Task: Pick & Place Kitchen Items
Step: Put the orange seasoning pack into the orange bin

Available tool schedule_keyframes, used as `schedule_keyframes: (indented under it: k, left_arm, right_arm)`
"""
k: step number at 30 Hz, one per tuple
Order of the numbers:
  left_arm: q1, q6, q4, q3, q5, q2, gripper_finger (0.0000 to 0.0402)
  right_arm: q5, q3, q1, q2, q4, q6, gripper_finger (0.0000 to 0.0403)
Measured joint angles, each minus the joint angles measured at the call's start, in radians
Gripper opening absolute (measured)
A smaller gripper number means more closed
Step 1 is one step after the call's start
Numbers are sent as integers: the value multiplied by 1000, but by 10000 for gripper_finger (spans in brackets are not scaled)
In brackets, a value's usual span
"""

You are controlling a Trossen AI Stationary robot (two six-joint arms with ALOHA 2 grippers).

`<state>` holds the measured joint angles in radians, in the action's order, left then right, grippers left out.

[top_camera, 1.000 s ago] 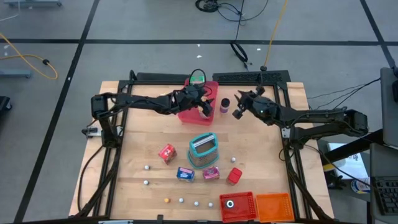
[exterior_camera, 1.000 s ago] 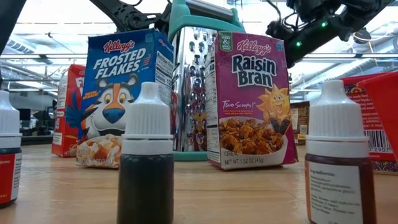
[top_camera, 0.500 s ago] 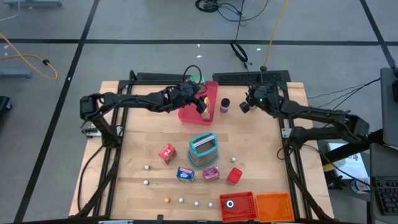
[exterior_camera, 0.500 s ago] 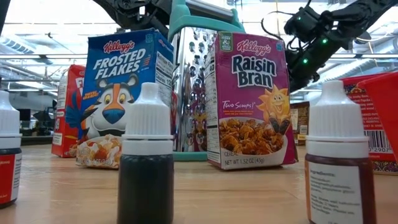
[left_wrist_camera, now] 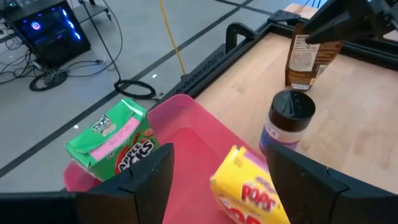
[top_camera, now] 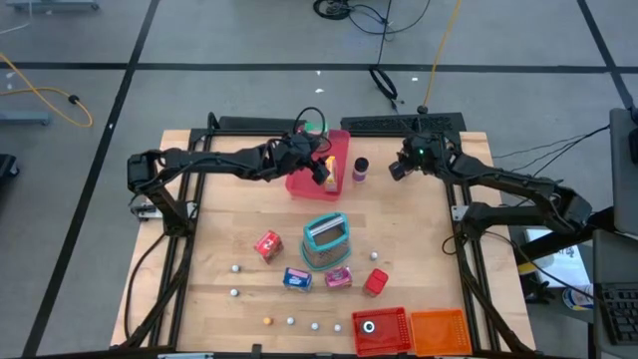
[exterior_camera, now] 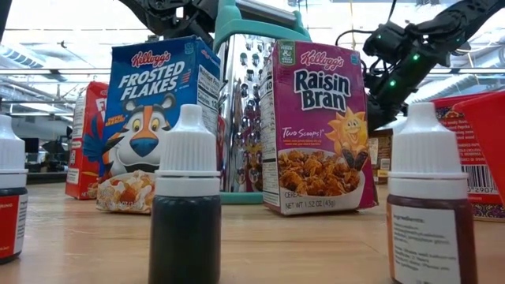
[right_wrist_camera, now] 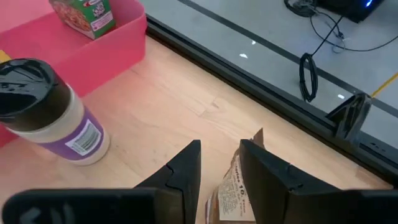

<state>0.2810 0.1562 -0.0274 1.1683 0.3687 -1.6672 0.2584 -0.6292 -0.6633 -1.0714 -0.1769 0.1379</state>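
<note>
My left gripper (top_camera: 321, 170) (left_wrist_camera: 221, 152) hangs open over the pink tray (top_camera: 299, 179). A yellow Pops box (left_wrist_camera: 249, 193) lies below its fingers, untouched. A green Apple Jacks box (left_wrist_camera: 115, 134) leans in the tray's far corner. A dark-capped jar (top_camera: 359, 170) (right_wrist_camera: 43, 112) stands on the table right of the tray. My right gripper (top_camera: 397, 170) (right_wrist_camera: 221, 146) is right of the jar, part open at a brown packet (left_wrist_camera: 308, 53). My right gripper has the brown packet's upper end (right_wrist_camera: 239, 177) behind its right finger, coming from above and slanting in from the table's right. The packet stands about upright, slightly tilted. Its lower end (left_wrist_camera: 298, 81) looks to rest on the table.
A teal-framed grater (top_camera: 324, 239) stands mid-table, with Frosted Flakes (exterior_camera: 158, 118) and Raisin Bran (exterior_camera: 316, 126) boxes and red packets around it. Small white-capped bottles (exterior_camera: 185, 205) line the near edge. Red (top_camera: 381, 329) and orange (top_camera: 439, 331) bins sit near right.
My right gripper has moved away from the jar toward the table's far right and come down over the brown packet, which has stayed in place. My left gripper has drawn back a little toward the left, uncovering the yellow box in the tray.
</note>
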Motion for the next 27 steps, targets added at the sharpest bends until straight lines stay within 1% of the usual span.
schedule_keyframes:
  k: [3, 7, 10, 12, 15, 17, 21, 27]
  left_arm:
    - [0, 0, 1, 0, 0, 0, 257]
    - [0, 3, 2, 0, 0, 0, 257]
    - [0, 3, 4, 0, 0, 0, 257]
    - [0, 3, 9, 0, 0, 0, 257]
    - [0, 3, 9, 0, 0, 0, 257]
    - [0, 4, 10, 0, 0, 0, 257]
    - [0, 4, 9, 0, 0, 0, 257]
    - [0, 5, 9, 0, 0, 0, 257]
  right_arm:
    - [-1, 3, -4, 0, -5, 0, 103]
    - [-3, 52, -4, -1, -1, 12, 103]
    - [-2, 88, -4, -1, 71, 12, 103]
    - [-31, 96, -4, -1, 106, 10, 103]
    - [-113, 97, -3, 0, 186, 2, 103]
    - [-132, 96, -2, 5, 211, -24, 103]
    - [-127, 96, -7, 36, 199, -38, 103]
    - [-125, 97, -11, 133, 179, -44, 102]
